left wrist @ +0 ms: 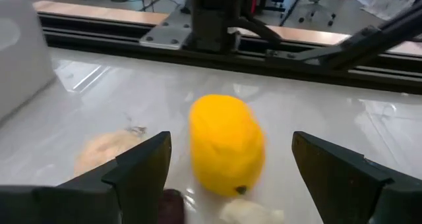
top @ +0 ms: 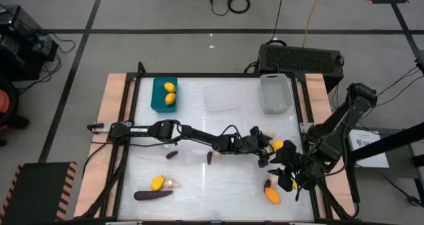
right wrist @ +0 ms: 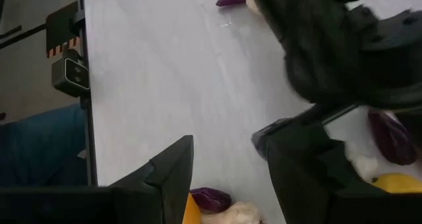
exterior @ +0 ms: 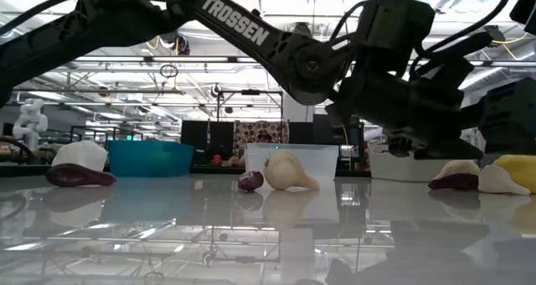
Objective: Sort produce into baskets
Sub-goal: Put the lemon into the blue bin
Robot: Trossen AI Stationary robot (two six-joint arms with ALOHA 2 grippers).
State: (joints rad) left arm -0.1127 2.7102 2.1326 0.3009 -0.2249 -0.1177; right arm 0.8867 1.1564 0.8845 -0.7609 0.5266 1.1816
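Reaching my left gripper (left wrist: 227,165) across the table, fingers apart around a yellow oval (left wrist: 226,145) not yet gripped. Only two ovals sit in the teal bin (top: 163,104); most produce remains scattered. My right gripper (right wrist: 221,168) hovers nearby, open.

Blurred in motion: yellow oval (left wrist: 226,145). Cut off by the frame edge: dark purple piece (left wrist: 173,206), cream bulb (left wrist: 249,212).

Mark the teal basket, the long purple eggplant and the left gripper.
teal basket (top: 156,96): high view, bare floor.
long purple eggplant (top: 153,194): high view, mid-body.
left gripper (left wrist: 231,168): left wrist view, between open fingertips.
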